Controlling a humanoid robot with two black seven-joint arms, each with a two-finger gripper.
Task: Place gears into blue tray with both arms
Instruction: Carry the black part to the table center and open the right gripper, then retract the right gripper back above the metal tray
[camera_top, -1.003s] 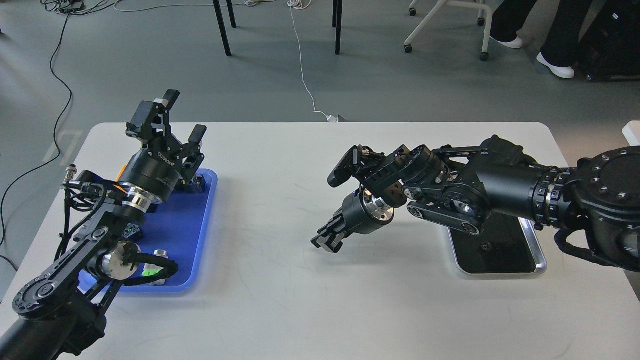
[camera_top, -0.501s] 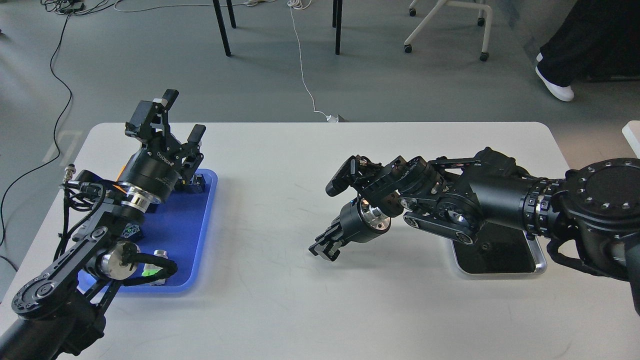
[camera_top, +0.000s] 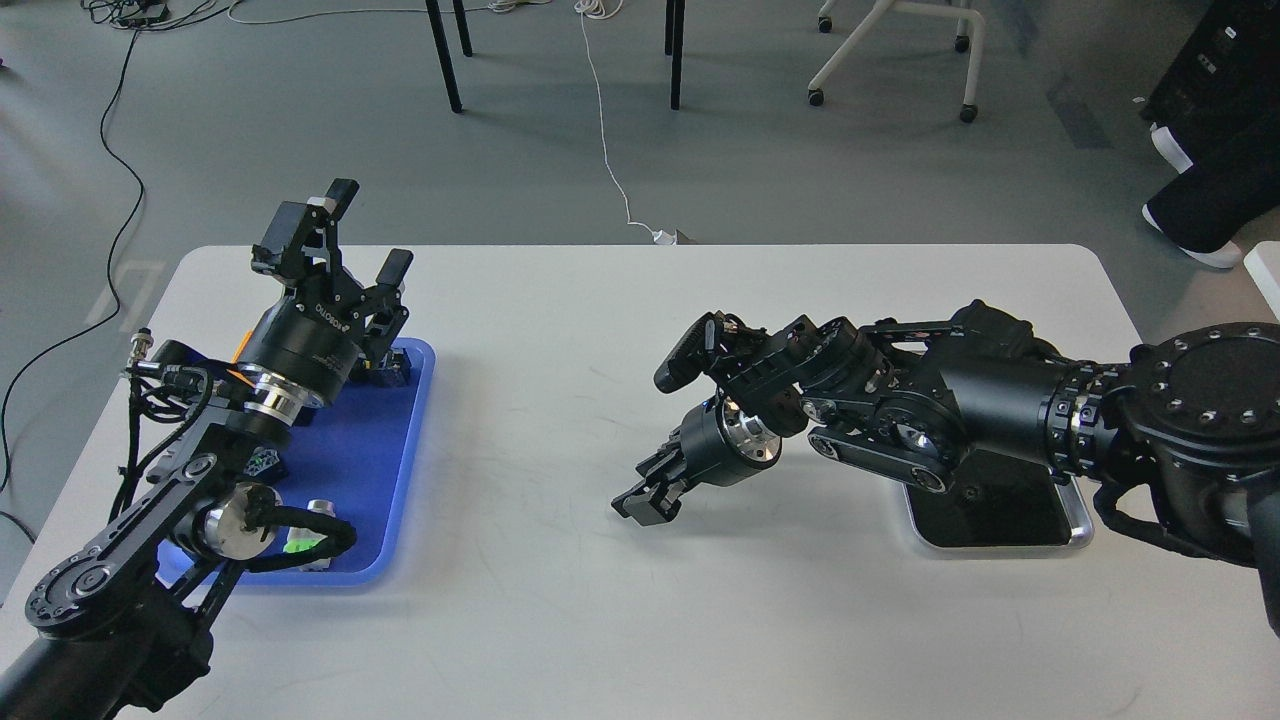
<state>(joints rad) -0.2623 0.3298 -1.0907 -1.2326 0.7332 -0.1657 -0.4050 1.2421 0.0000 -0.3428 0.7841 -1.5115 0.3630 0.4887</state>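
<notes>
The blue tray (camera_top: 395, 470) lies at the table's left, partly under my left arm. My left gripper (camera_top: 371, 228) is raised over the tray's far end, its fingers spread open with nothing between them. My right arm reaches in from the right. Its gripper (camera_top: 640, 497) hangs low over the bare table middle, pointing down and to the left, well clear of both trays. Its dark fingers look close together, and I cannot make out anything between them. A tiny dark round piece, possibly a gear (camera_top: 968, 492), shows faintly in the silver tray.
The silver metal tray (camera_top: 1080, 520) with a dark inside sits at the right, mostly under my right forearm. In the blue tray lie a green-lit switch part (camera_top: 300, 545) and a dark part (camera_top: 397, 372). Chair legs and cables are on the floor beyond the table.
My right gripper has shifted a little left and down toward the table middle. The left arm has not moved. A person in the background has walked off to the right.
</notes>
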